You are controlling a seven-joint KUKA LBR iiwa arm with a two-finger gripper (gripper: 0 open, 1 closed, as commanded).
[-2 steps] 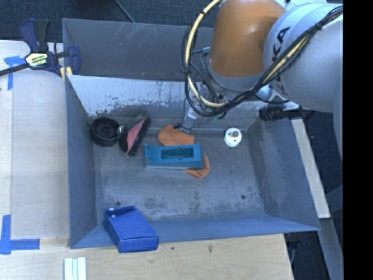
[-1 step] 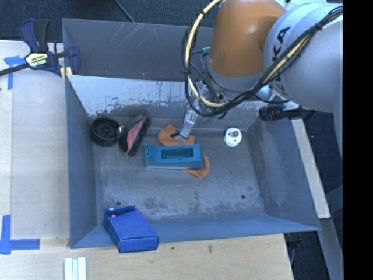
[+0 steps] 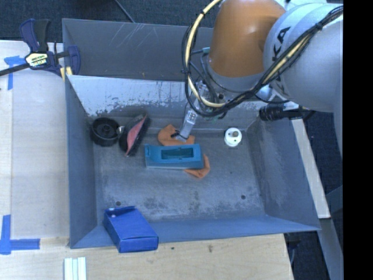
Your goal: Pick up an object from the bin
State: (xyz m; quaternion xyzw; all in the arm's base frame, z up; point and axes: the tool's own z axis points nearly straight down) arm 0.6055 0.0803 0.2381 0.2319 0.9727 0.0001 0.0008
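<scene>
Camera view: gripper [image 3: 186, 134] low near mid-bin [image 3: 81, 168], tip down at an orange floppy scrap [image 3: 168, 135]; clenched or released, cannot tell. Immediately nearward, a blue rectangular case [image 3: 173, 155], long axis left-right, overlying that scrap. Leftward, a pink-and-black pouch [image 3: 135, 134] and black ring [image 3: 105, 131]; rightward, a white cap [image 3: 232, 136]. Likely target straight below, no sideways shift.

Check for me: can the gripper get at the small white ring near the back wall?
Probably yes. The white ring lies alone on bare floor beside the gripper, nothing on it; only the sloped back wall close behind might crowd it.
</scene>
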